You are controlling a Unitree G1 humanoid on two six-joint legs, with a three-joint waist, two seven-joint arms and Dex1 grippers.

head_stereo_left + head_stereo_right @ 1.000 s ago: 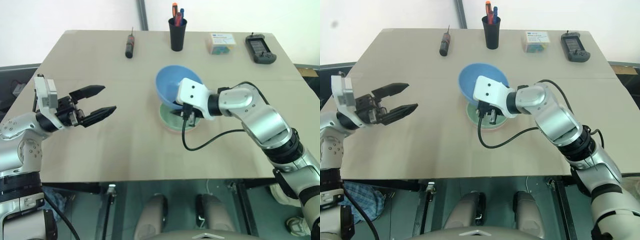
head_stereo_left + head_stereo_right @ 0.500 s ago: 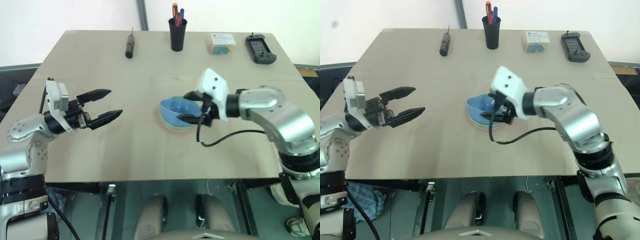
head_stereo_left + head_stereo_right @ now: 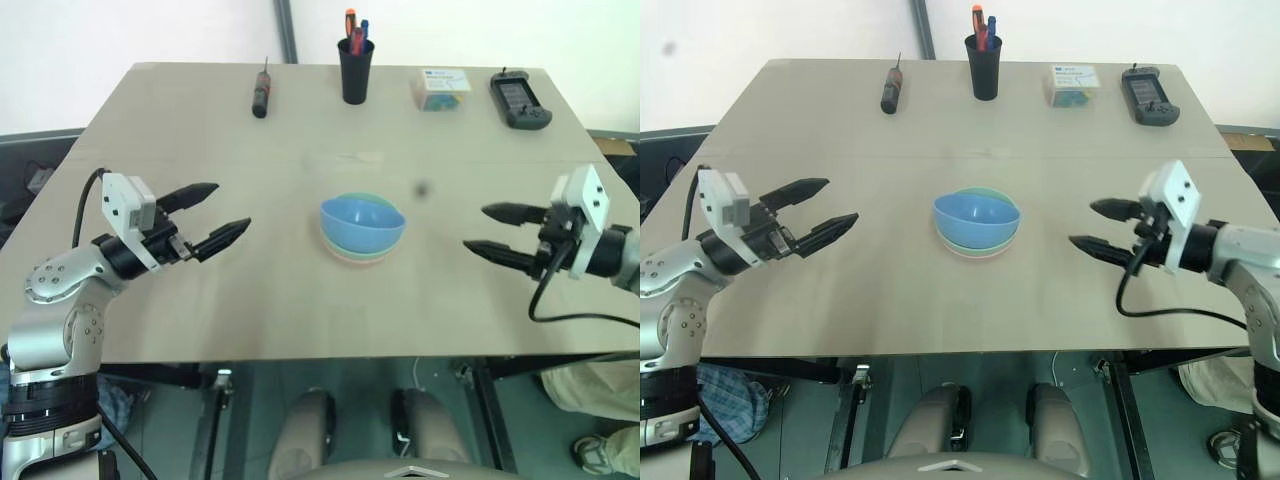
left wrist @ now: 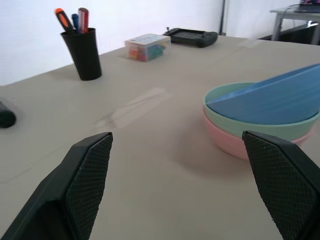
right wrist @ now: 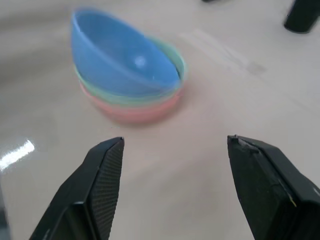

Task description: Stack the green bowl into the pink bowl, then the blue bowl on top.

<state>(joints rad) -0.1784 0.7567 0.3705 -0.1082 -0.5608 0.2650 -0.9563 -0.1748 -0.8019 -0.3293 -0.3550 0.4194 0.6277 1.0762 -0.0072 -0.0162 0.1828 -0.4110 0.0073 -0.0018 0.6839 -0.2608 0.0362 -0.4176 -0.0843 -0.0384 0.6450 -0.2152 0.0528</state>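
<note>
Okay, stack reads as built: pink bowl [image 4: 235,145] at the bottom on the table [image 3: 300,290], green bowl [image 4: 225,107] nested in it, blue bowl [image 3: 362,222] on top, all at mid-table, roughly level with both grippers. Taking the stack as my landmark: left gripper [image 3: 216,215] hovers well off to its left, fingers spread, holding nothing; right gripper [image 3: 498,232] hovers well off to its right, fingers spread and empty too. Black pen cup [image 3: 354,65] sits behind the stack at the far edge, screwdriver [image 3: 260,92] behind and to the left, small box [image 3: 443,87] and black handheld device [image 3: 520,99] behind and to the right, none of them close enough to interfere. My concern is the blue bowl: from both wrist views it sits tilted inside the green one, one side of its rim riding high, not seated flush. Judging by that, a knock on the table or a careless arm sweep could rock it or slide it out, since smooth plastic on smooth plastic grips little. I'd judge the task essentially done, but if I nudge it level, pushing on the high rim too hard could shove the whole stack along the table.
</note>
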